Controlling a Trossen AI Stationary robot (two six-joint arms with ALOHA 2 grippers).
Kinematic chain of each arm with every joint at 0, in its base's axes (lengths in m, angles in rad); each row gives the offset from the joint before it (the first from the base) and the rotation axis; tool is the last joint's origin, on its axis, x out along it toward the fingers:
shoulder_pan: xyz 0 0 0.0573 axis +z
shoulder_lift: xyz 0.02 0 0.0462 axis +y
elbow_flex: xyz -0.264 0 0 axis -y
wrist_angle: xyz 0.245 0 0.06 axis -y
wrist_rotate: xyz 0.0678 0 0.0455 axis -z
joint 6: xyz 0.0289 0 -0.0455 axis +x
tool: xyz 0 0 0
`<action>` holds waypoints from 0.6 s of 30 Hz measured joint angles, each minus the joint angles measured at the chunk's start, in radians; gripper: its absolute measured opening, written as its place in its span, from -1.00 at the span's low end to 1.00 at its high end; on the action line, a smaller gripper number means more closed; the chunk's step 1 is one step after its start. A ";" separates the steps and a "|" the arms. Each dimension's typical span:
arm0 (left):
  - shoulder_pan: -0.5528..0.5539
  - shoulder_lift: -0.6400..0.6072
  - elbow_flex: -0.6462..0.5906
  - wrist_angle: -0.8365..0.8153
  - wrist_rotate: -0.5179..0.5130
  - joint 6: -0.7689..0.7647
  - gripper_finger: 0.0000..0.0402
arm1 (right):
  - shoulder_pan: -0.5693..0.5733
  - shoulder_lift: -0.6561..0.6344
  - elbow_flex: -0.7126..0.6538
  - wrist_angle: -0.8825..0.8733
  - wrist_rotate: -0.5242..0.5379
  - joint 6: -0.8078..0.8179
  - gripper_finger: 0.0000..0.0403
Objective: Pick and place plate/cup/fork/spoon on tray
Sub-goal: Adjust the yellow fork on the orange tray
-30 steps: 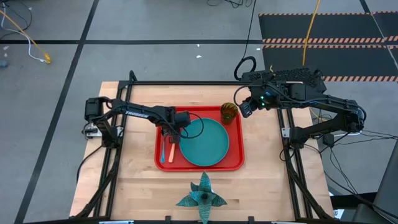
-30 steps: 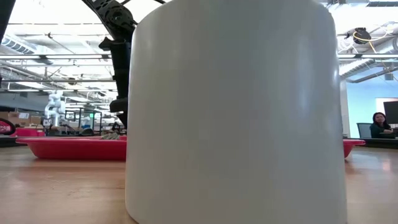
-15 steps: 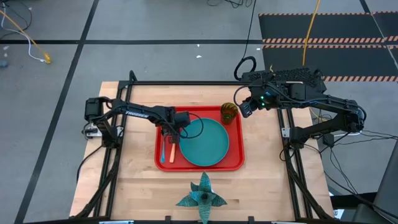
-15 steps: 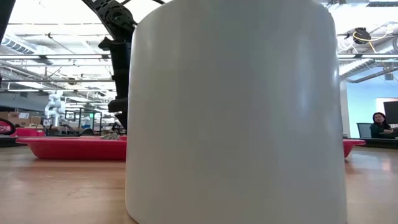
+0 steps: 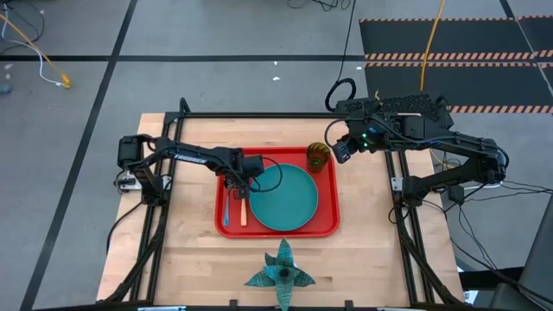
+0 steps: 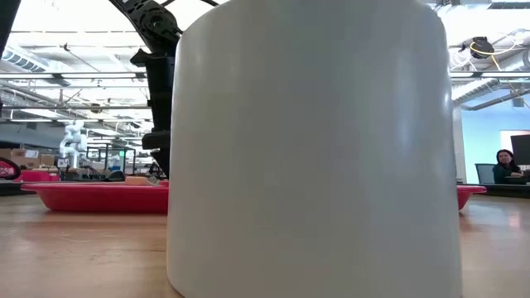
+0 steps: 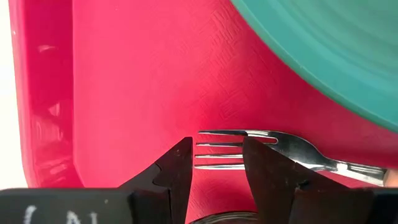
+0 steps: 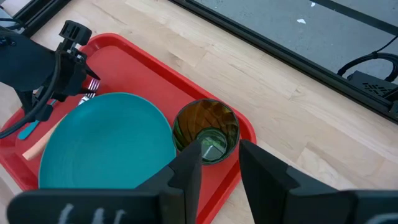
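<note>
Left wrist view: fork (image 7: 292,151) tines between parted left fingers (image 7: 177,171)

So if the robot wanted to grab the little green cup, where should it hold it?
Probably by the rim, coming straight down from above. The cup stands upright with its mouth open in the tray's corner, beside the plate, so one finger could go inside and one outside. The right gripper is open next to it.
</note>
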 joint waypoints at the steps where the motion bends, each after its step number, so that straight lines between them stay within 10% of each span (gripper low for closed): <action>1: 0.000 0.000 0.004 -0.007 0.000 0.000 -0.28 | 0.000 0.000 0.000 0.000 0.000 0.000 -0.50; 18: -0.010 -0.021 0.127 -0.182 -0.010 -0.022 -0.28 | 0.000 0.000 0.000 0.001 0.000 0.000 -0.50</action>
